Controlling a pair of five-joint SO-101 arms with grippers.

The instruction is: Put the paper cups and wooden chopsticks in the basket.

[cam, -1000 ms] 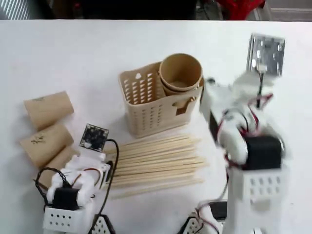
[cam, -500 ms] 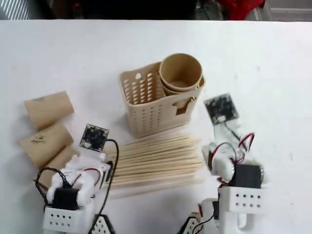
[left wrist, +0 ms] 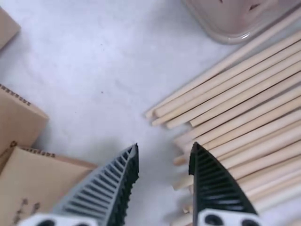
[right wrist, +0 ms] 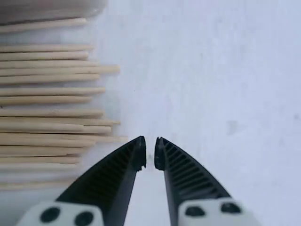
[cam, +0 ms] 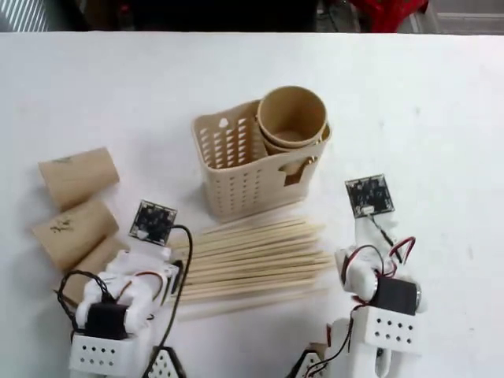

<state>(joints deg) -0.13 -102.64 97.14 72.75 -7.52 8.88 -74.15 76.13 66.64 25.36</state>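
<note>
Right hand [right wrist: 149, 153], tips nearly together and empty, is hanging just right of the chopsticks [right wrist: 47, 113]; left hand [left wrist: 162, 157], spread apart, is hanging over their left ends.

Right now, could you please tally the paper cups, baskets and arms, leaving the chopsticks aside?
Paper cups lying on the table: 3
Paper cups nested in the basket: 2
Basket: 1
Arms: 2
Total: 8
</note>
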